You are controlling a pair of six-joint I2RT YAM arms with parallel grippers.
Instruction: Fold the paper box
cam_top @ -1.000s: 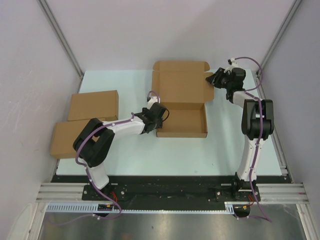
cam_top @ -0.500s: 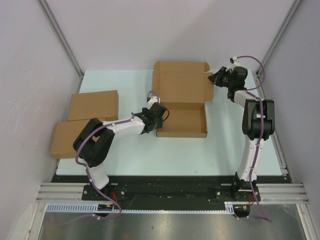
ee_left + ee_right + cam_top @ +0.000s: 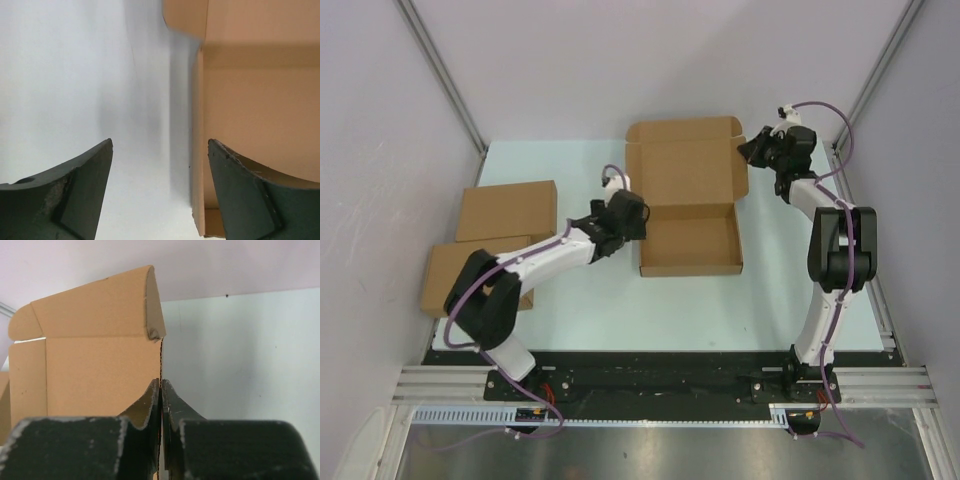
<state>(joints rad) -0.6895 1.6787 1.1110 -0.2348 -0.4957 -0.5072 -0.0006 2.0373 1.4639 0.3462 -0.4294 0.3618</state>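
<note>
The paper box [image 3: 688, 245] lies on the table as a shallow brown tray with its lid [image 3: 686, 168] standing open behind it. My left gripper [image 3: 638, 216] is open beside the tray's left wall. In the left wrist view that wall's edge [image 3: 197, 150] stands between the spread fingers of the left gripper [image 3: 160, 143], untouched and close to the right finger. My right gripper [image 3: 748, 150] is at the lid's right edge. In the right wrist view the right gripper [image 3: 161, 382] is shut on the thin edge of the lid's side flap [image 3: 100, 365].
Two finished flat brown boxes [image 3: 507, 210] [image 3: 445, 277] lie at the left side of the table, behind my left arm. Grey walls with metal rails [image 3: 860, 90] close in the table's back corners and sides.
My left gripper opened, let go of the tray's left wall and rose. My right gripper shut on the lid's right flap. The box shifted slightly right.
</note>
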